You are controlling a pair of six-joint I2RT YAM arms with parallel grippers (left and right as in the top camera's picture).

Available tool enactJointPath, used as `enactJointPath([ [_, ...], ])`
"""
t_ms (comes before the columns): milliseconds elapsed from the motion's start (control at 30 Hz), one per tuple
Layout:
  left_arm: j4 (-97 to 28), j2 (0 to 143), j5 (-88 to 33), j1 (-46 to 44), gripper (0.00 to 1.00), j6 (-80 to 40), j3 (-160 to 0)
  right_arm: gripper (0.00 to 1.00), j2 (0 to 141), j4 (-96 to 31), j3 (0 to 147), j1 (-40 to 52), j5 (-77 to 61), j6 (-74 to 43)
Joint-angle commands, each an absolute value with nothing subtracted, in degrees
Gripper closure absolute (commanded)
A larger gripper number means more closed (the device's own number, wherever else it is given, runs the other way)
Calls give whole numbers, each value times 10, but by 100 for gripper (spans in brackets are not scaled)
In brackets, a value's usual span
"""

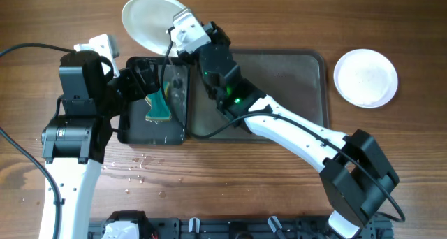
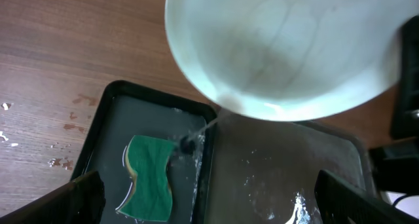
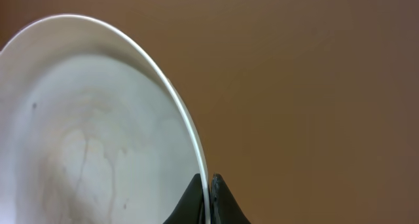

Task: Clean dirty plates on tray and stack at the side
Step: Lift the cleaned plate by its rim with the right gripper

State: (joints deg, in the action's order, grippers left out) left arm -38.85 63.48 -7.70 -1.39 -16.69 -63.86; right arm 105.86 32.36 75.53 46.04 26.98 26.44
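My right gripper [image 3: 208, 188] is clenched on the rim of a plate [image 3: 98, 132], one finger on each face. It holds the plate tilted on edge near the far edge of the bench, left of the middle. My left gripper [image 2: 222, 201] is spread wide with nothing between its fingers, above the small black tray [image 2: 98, 119] where the green sponge [image 2: 149, 178] lies flat. The plate's face is wet and streaked, and a thin stream of water [image 2: 203, 129] runs off its lowest rim about where the small tray meets the large grey tray [image 1: 293, 64]. I judge this to be the draining step. To do it well I'd hold the tilt steady with the low point of the rim over the trays, not the wood, and wait for the run to thin to drops. I'd avoid any quick wrist turn, since the hold is only a pinch on a wet rim. The plate could then go onto the other white plate [image 1: 365, 77] lying near the right edge, apart from the tray. Droplets [image 1: 140, 162] fleck the wood toward the near left corner.
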Motion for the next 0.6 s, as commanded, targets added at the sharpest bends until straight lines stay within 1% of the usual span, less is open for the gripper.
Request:
enactJointPath([
  [0, -387, 635, -74, -15, 0, -172, -645, 96, 1063, 355, 765, 466, 277, 300],
  [100, -387, 635, -74, -15, 0, -172, -645, 96, 1063, 354, 765, 466, 277, 287],
  [233, -387, 635, -74, -15, 0, -171, -645, 96, 1063, 325, 765, 462, 277, 221],
  [300, -387, 635, -74, -15, 0, -171, -645, 96, 1064, 293, 765, 457, 276, 146],
  [400, -387, 635, -74, -15, 0, -171, -645, 96, 1064, 204, 765, 445, 270, -16],
  [467, -387, 635, -74, -15, 0, -172, -645, 96, 1064, 125, 765, 430, 236, -140],
  [533, -387, 635, -74, -15, 0, -171, -645, 96, 1064, 66, 765, 415, 170, -221],
  [567, -387, 635, -74, -15, 0, -172, -645, 96, 1063, 49, 765, 409, 143, -241],
])
